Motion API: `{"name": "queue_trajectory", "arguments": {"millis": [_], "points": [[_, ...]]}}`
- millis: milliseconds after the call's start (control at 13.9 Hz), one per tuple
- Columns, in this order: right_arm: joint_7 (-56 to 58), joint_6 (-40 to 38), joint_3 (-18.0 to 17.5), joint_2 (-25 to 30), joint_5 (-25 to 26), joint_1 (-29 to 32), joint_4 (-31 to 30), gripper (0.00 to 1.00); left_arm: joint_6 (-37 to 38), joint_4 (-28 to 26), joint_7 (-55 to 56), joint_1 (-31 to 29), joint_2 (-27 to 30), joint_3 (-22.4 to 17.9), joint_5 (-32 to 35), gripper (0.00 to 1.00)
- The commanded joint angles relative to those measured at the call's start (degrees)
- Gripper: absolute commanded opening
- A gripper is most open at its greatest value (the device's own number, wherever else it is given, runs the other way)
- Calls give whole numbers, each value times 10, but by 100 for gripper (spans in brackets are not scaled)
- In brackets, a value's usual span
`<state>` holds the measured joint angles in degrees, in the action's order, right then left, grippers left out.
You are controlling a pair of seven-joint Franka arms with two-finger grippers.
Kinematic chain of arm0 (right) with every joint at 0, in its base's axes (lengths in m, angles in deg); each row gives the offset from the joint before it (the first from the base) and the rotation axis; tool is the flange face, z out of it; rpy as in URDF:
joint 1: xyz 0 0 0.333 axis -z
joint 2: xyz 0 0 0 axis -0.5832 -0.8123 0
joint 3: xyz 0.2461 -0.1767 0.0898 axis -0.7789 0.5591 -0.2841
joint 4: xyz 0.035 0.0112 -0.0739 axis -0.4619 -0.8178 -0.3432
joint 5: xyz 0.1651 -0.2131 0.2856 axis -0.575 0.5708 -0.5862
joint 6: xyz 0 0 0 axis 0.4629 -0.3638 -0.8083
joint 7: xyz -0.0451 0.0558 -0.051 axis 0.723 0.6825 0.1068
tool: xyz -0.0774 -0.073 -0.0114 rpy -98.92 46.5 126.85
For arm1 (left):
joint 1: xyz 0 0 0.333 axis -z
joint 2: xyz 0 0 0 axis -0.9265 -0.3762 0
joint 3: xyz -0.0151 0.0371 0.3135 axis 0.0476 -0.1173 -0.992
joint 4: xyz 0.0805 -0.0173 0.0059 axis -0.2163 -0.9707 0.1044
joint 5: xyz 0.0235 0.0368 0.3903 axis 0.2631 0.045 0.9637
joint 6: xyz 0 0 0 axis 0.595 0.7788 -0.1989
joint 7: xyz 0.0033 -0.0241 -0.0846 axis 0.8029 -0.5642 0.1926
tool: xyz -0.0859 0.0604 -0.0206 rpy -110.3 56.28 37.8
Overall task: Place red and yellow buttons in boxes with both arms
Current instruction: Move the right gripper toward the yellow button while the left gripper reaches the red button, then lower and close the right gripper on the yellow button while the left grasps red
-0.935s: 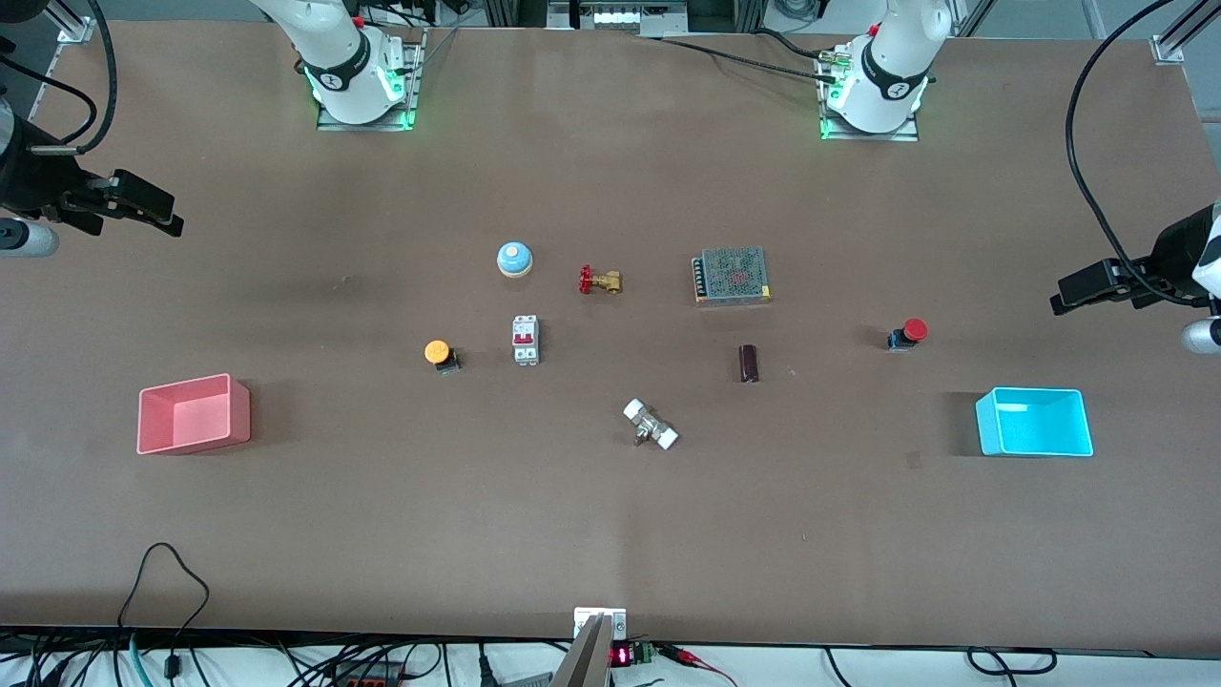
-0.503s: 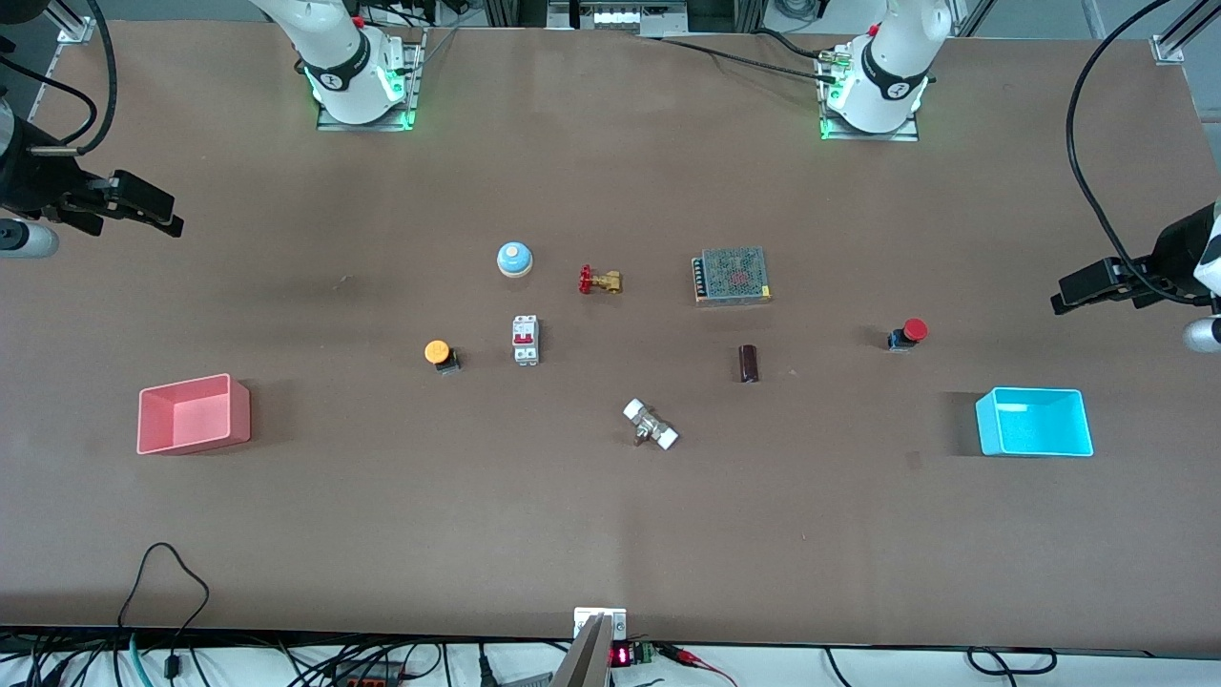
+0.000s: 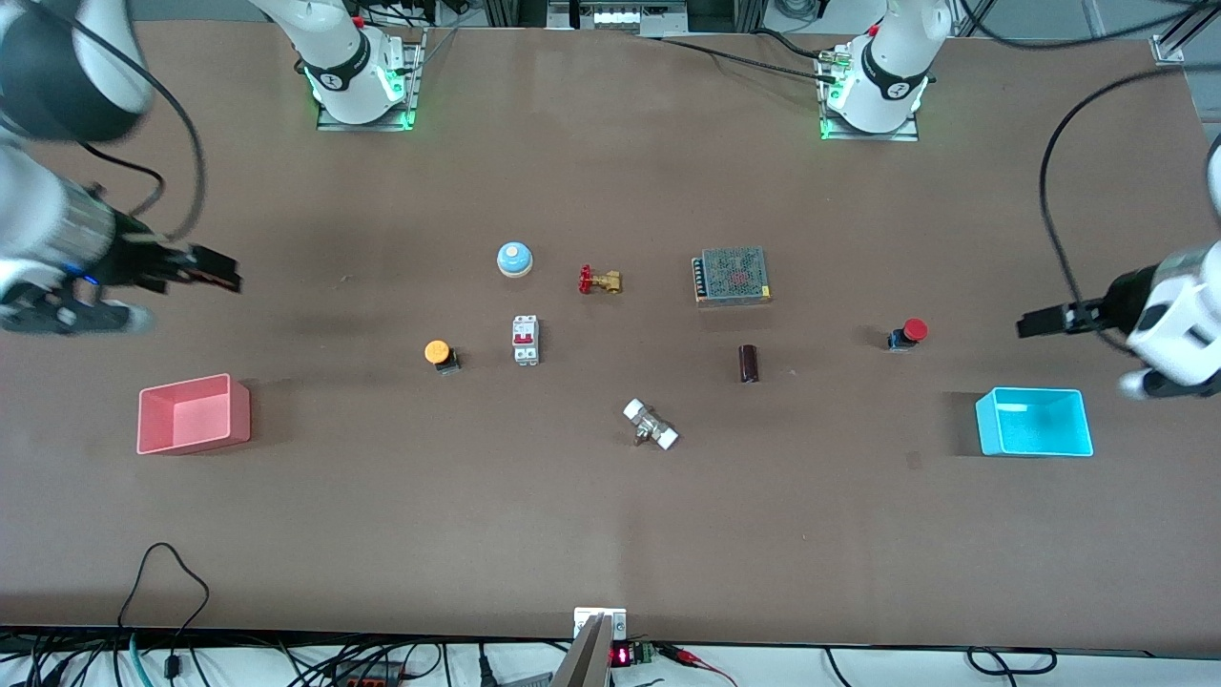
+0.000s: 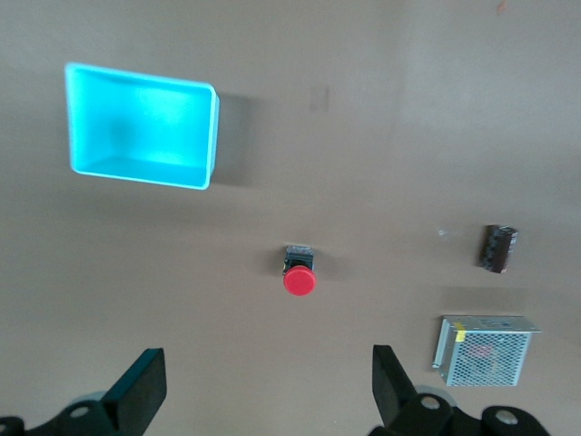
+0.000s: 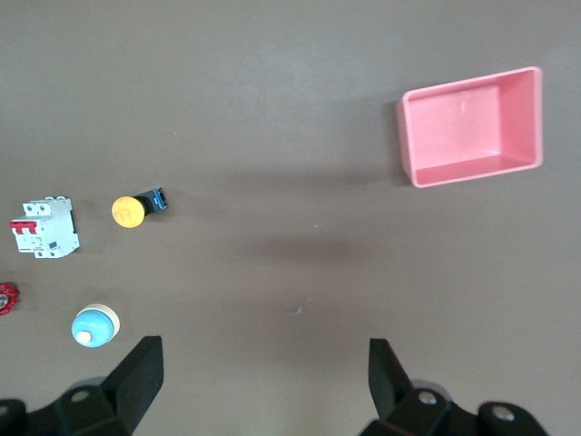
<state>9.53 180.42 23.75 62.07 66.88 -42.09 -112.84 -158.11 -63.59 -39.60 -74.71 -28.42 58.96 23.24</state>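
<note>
Buttons are both on the table, so nothing of the task is done yet. I take the white breaker in the middle as my landmark. The yellow button lies just beside it, toward the right arm's end. The red button lies well apart from it, toward the left arm's end. The pink box and the cyan box stand empty at the two ends, both nearer to the front camera than the breaker.

The right gripper hangs over bare table toward the right arm's end, its fingers wide apart and holding nothing. The left gripper is over the table near the red button, also spread open and empty.

I think both picks and both drops remain. Each button has free table around it, only the breaker is close to the yellow one.
</note>
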Motion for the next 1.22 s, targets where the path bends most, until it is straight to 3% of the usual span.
{"name": "queue_trajectory", "arguments": {"millis": [0,72,216,575,863,1150], "points": [[3,18,-1,-38,-3,-18,1,100,0,15,-3,8,-56,0,1,100],[-5,47,-1,-46,-4,-25,-10,100,-22,12,-4,7,-74,1,0,100],[-35,151,-9,-38,-5,-33,-88,100,-98,-31,-5,8,-75,2,2,100],[-154,329,-90,-34,5,-27,-203,100,-208,-155,-16,13,-60,5,5,100],[-155,383,-129,-59,27,-27,-222,100,-251,-220,-47,12,-57,5,4,100],[-155,422,-133,-86,34,-29,-222,100,-314,-296,-47,12,-33,7,3,100]]}}
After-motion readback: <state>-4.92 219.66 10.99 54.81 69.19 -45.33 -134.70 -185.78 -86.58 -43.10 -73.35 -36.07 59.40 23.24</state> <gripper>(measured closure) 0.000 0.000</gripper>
